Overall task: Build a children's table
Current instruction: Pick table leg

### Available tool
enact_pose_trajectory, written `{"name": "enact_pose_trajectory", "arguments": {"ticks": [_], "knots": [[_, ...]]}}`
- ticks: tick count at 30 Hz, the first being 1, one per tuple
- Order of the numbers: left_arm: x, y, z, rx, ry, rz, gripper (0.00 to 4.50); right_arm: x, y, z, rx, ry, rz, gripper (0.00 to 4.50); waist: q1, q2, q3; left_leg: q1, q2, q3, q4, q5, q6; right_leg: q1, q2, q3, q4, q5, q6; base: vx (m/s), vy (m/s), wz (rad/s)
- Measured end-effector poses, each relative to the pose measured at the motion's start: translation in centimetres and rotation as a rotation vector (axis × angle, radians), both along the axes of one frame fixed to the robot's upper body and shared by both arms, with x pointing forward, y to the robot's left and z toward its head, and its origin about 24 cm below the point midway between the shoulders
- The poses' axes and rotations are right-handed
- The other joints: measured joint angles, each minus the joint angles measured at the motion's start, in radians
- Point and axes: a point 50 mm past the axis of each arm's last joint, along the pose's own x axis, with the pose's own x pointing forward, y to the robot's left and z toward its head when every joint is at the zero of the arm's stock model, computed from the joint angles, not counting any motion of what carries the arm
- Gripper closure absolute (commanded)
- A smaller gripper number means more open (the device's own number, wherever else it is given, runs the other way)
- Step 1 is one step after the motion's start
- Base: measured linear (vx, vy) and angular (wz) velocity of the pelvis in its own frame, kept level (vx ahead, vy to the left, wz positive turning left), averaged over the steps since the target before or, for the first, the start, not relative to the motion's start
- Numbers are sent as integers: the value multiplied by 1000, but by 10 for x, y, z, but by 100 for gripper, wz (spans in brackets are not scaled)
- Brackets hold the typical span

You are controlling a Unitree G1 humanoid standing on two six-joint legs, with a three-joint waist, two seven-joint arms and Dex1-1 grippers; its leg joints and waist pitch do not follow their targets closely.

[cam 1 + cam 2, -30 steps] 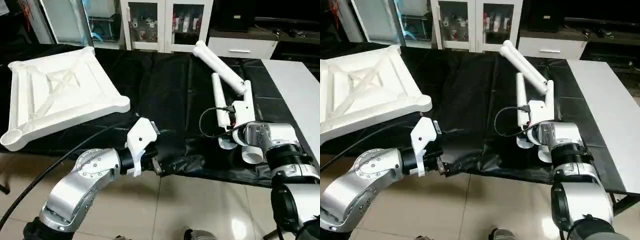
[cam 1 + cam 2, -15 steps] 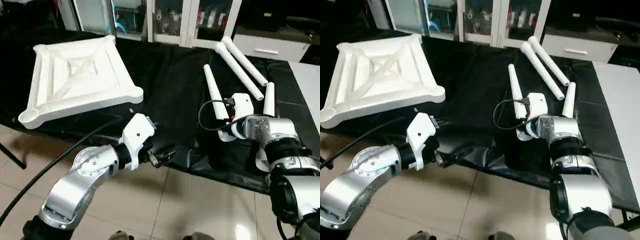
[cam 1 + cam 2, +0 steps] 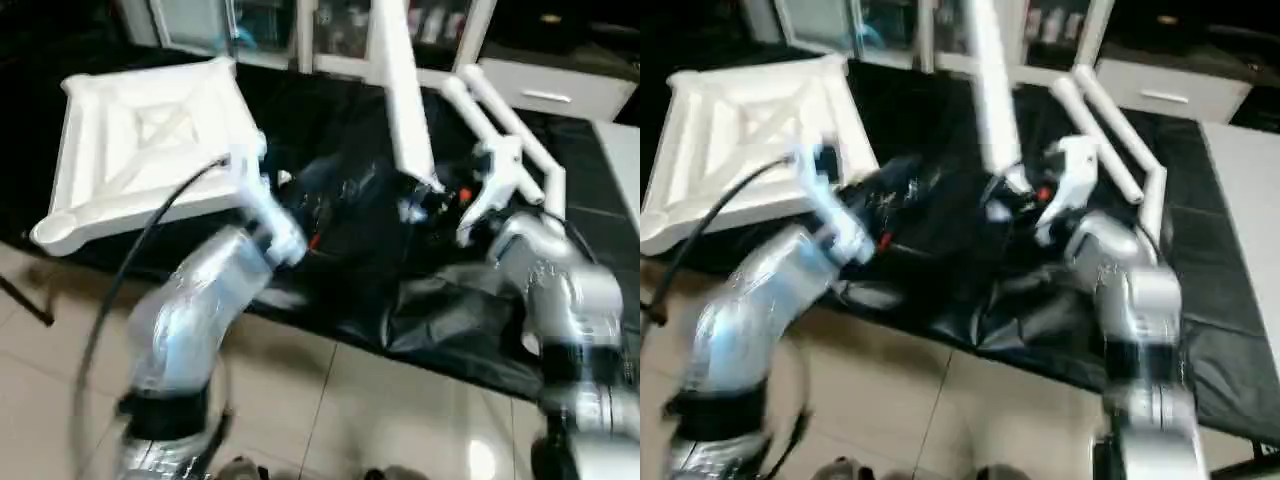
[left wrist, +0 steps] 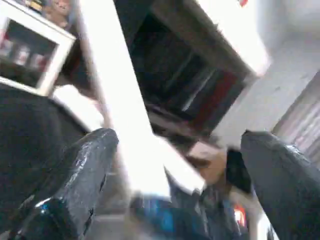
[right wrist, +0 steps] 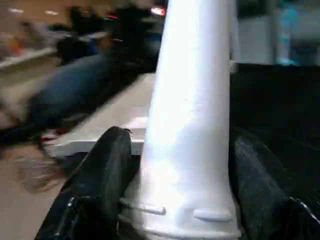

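Observation:
The white square tabletop (image 3: pixel 150 140) lies ribbed side up at the table's left. My right gripper (image 3: pixel 428 200) is shut on the thick end of a white tapered leg (image 3: pixel 398 90), which stands nearly upright above the table's middle. In the right wrist view both black fingers (image 5: pixel 107 170) press against the leg (image 5: pixel 192 110). My left gripper (image 4: pixel 180 140) is open beside that leg, with its fingers (image 4: pixel 85 165) spread wide and the leg (image 4: pixel 120 110) beyond them. Three more legs (image 3: pixel 500 100) lie at the back right.
The black cover (image 3: pixel 450 320) on the work table is bunched up near the front edge. White cabinets (image 3: pixel 520 20) stand behind the table, and a grey side table (image 3: pixel 622 150) adjoins on the right. A black cable (image 3: pixel 130 250) loops off my left arm.
My right gripper has lifted the leg off the table and stood it upright. My left arm has swung up over the table toward the leg. The camera has also shifted.

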Motion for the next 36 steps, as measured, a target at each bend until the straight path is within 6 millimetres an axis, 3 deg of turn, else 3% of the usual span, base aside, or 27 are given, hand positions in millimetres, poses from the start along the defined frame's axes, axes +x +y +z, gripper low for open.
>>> {"name": "enact_pose_trajectory", "arguments": {"ticks": [7,15,36], "knots": [[19,10,40,-153,12,-34,0,-31,7,4,-7,-86,67,196,12,17,0,1,0,2,1,-3,-6,2,0,1,-4,6,1,0,0,0],[16,7,36,-141,95,-137,0,-44,11,6,0,-101,86,196,12,28,-3,1,0,1,1,-2,-7,3,0,0,-4,8,2,0,0,0],[18,16,31,-149,190,-104,197,-44,15,6,-25,-100,104,196,14,30,-5,-2,0,1,3,-2,-6,2,0,0,-5,9,5,0,0,0]]}}
